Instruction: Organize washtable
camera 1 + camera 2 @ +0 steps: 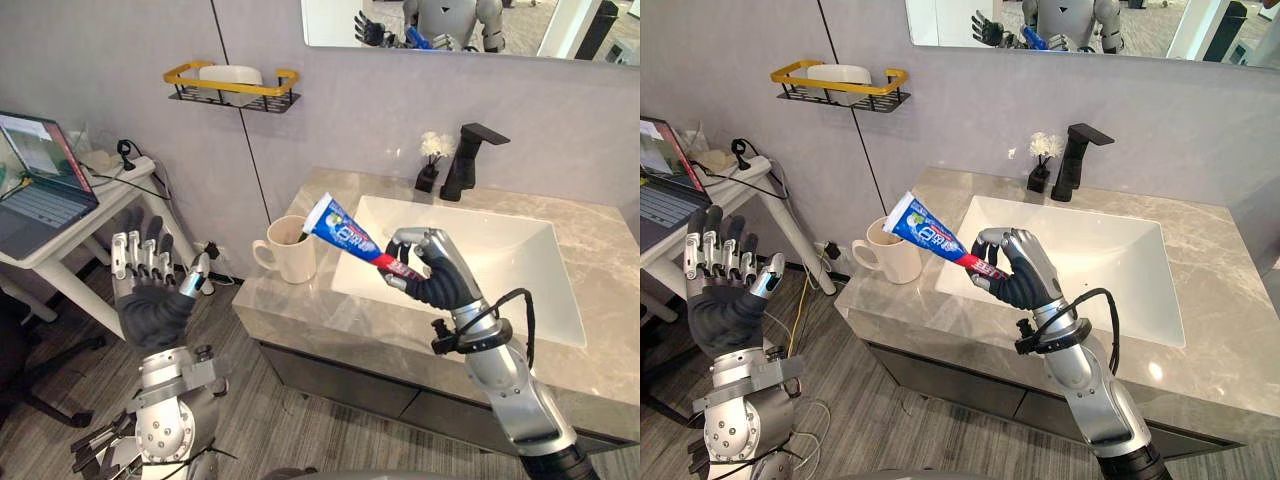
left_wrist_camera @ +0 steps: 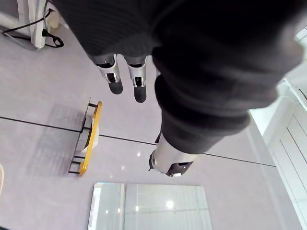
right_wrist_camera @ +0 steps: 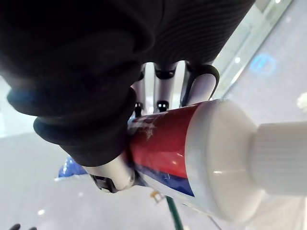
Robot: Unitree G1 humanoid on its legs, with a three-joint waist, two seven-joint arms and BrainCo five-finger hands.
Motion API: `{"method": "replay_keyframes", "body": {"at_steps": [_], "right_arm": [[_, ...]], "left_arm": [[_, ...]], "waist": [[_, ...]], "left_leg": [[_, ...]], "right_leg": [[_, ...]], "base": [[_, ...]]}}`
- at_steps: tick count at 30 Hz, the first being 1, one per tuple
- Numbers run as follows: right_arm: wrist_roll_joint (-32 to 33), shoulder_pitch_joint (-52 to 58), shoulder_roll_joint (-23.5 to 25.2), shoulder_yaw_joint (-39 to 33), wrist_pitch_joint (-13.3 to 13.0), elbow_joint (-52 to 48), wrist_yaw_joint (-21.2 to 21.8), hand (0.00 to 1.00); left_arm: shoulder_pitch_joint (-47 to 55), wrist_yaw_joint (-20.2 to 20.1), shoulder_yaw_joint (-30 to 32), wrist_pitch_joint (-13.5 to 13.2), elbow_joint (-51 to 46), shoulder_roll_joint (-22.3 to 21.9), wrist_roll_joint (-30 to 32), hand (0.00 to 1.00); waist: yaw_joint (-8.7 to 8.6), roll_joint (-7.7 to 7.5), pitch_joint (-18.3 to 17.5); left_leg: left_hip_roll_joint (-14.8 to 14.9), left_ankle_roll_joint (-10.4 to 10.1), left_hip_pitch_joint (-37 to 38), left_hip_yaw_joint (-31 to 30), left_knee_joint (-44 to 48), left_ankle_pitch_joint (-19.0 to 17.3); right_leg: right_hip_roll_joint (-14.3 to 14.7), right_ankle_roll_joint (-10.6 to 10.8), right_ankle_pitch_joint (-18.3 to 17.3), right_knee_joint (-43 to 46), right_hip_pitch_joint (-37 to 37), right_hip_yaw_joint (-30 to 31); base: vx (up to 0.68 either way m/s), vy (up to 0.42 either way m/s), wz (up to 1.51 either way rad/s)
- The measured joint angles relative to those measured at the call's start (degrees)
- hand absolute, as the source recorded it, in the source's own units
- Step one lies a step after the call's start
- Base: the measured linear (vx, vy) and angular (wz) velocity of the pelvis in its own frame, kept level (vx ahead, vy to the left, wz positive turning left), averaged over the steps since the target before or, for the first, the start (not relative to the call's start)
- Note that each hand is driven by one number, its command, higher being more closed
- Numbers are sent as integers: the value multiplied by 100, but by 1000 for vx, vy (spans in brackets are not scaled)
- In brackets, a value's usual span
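Note:
A blue, red and white toothpaste tube (image 1: 345, 236) is held above the counter's left part, its flat end up over a cream mug (image 1: 291, 250). My right hand (image 1: 432, 272) is shut on the tube's cap end; the right wrist view shows the white cap (image 3: 268, 153) past the curled fingers (image 3: 163, 88). The mug stands on the grey marble counter (image 1: 300, 310) left of the white sink (image 1: 470, 265). My left hand (image 1: 150, 285) hangs open, fingers upright, off the counter's left side above the floor.
A black faucet (image 1: 470, 160) and a small dark vase of white flowers (image 1: 431, 165) stand behind the sink. A yellow-rimmed wire shelf (image 1: 232, 87) hangs on the wall. A white side table with a laptop (image 1: 35, 190) stands at the left.

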Motion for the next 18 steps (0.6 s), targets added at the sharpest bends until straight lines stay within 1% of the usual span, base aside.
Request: {"method": "replay_keyframes", "body": {"at_steps": [1,2,4,5,6,9,12,13,18], "right_arm": [[4,-100,5,53,23,0,-99,100],[8,-143,10,94,32,0,-145,100],[53,-275,50,272,64,4,-235,100],[55,-317,70,327,71,14,-247,100],[56,-411,78,469,93,28,-321,100],[63,-535,93,623,119,78,-447,100],[71,-649,116,749,221,93,-512,100],[92,-703,126,841,230,157,-581,100],[123,-868,148,1232,242,435,-585,100]], "left_arm": [[-6,-53,-248,-4,1,76,-334,0],[-11,-65,-370,-6,1,120,-461,0],[-163,-135,-913,-7,24,339,-966,0],[-233,-179,-1060,-9,36,390,-1054,0],[-343,-273,-1296,-19,51,450,-1384,0],[-682,-329,-1614,-37,220,575,-1856,0],[-889,-415,-1872,-52,316,688,-2226,0],[-935,-433,-1974,-53,335,739,-2315,0],[-1179,-443,-2327,-77,431,833,-2576,0]], "waist": [[3,-6,-3],[3,-9,-5],[2,-22,-13],[2,-28,-17],[-1,-39,-26],[-7,-67,-43],[-7,-77,-50],[-17,-79,-51],[-15,-81,-53]], "left_leg": [[2,-1,26,44,-44,2],[3,-1,26,53,-48,2],[7,-2,26,64,-60,3],[7,-1,27,66,-68,7],[6,9,49,68,-113,60],[9,-2,100,73,-210,115],[10,-2,132,95,-238,115],[10,-2,136,101,-240,116],[13,-2,162,121,-272,132]], "right_leg": [[8,0,0,1,-9,51],[11,-1,0,2,-10,80],[13,-1,1,10,-23,95],[13,-1,1,10,-24,95],[10,-1,2,10,-29,101],[12,-1,3,10,-27,110],[12,-1,3,10,-24,117],[11,-1,3,10,-25,122],[13,-1,3,12,-32,138]], "base": [[-31,12,-8],[-27,16,-10],[-7,6,-2],[0,0,0],[0,0,0],[0,0,0],[-5,5,-5],[-12,6,-3],[-4,1,-1]]}}
